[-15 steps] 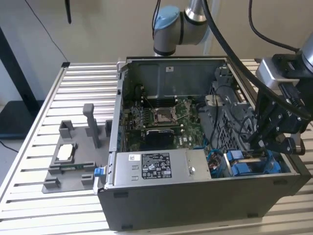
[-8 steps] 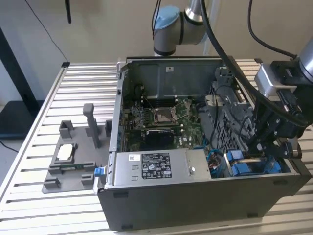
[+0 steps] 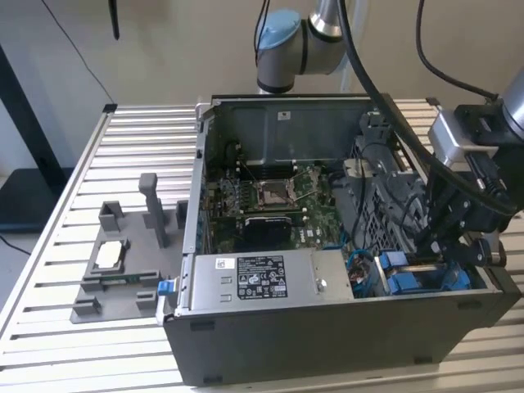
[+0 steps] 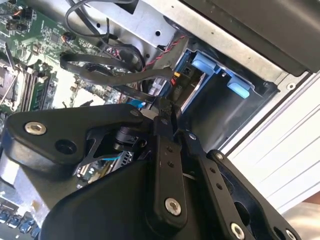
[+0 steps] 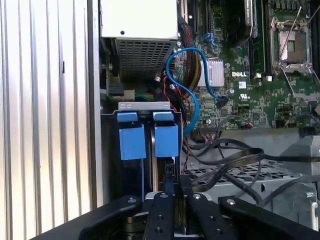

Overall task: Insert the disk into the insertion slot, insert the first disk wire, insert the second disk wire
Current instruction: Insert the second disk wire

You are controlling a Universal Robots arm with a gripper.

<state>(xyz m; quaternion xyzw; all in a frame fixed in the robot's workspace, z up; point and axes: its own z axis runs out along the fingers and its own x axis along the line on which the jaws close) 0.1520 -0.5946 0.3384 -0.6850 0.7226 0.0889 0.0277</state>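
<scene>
Item: we log the gripper (image 5: pixel 173 192) clenched on a black wire (image 5: pixel 227 167) (beside the insertion slot (image 5: pixel 148 142)).

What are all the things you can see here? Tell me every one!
Computer case: one, dark grey, open, on the slatted table.
Slatted table: one, silver-white, under everything.
Circuit board: one, green, inside the case.
Power-supply box: one, silver with a label, at the case's front edge.
Insertion slot: one, dark grey bay, with two blue tabs at its edge.
Blue cable: one, looping over the board.
Black cables: several, beside the bay.
Grey holder: one, on the table at the exterior view's left, holding a small silver chip.
Robot arm: one, grey and blue, behind the case.
End effector: one, black, down at the bay.
</scene>
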